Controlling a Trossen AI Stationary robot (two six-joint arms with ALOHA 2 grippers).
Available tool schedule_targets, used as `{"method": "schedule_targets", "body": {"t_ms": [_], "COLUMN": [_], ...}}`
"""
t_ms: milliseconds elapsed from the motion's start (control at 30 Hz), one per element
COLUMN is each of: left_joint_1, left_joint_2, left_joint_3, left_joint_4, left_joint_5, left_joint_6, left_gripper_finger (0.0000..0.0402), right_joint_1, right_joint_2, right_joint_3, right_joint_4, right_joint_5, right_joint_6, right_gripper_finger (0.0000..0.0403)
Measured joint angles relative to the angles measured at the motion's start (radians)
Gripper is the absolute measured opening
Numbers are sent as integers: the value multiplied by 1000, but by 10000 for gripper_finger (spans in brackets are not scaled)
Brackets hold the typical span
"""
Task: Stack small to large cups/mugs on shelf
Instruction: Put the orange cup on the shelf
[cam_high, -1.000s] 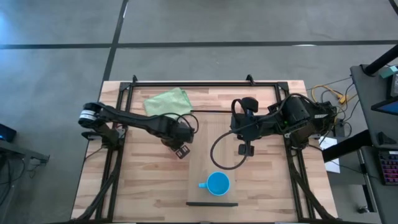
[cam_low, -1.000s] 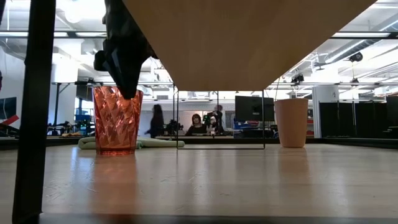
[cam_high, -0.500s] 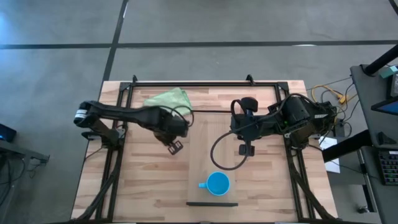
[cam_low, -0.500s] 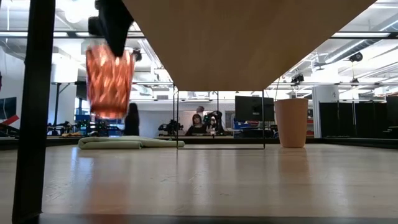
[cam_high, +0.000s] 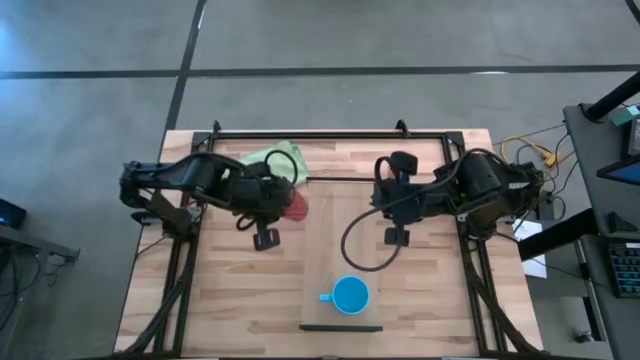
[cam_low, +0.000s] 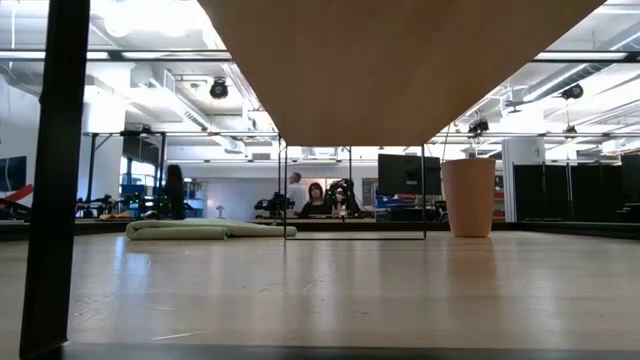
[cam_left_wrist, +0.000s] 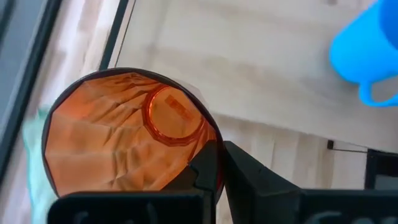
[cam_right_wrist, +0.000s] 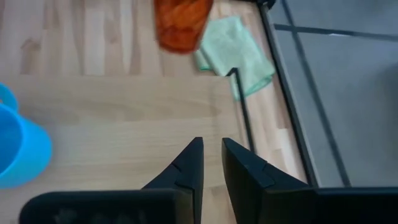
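While the blue mug (cam_high: 351, 296) stands at the near end of the shelf (cam_high: 335, 215), the carrying step is judged to be in hand. Farther back, the red cup (cam_high: 294, 203) is held clamped in the left gripper (cam_high: 283, 208), clear of the table, at the shelf's left edge. The right gripper (cam_right_wrist: 210, 163) hangs over the shelf, fingers nearly closed on nothing. Next, a lowering into a larger cup is judged necessary. The orange cup (cam_low: 468, 197) stands far right. No writing can be read.
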Motion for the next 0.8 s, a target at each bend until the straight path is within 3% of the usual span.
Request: {"method": "schedule_targets", "body": {"t_ms": [267, 567, 800], "left_joint_1": [-10, -19, -35], "left_joint_2": [101, 208, 220], "left_joint_3": [26, 26, 26], "left_joint_4": [146, 209, 296], "left_joint_5": [-4, 181, 203], "left_joint_6": [159, 192, 219], "left_gripper_finger": [0, 0, 0], "right_joint_1": [0, 0, 0], "right_joint_2": [-47, -94, -112], "right_joint_3": [-1, -5, -5], "right_joint_4": [0, 0, 0], "right_joint_5": [60, 61, 61], "right_joint_6": [15, 64, 62], "right_gripper_finger": [52, 52, 52]}}
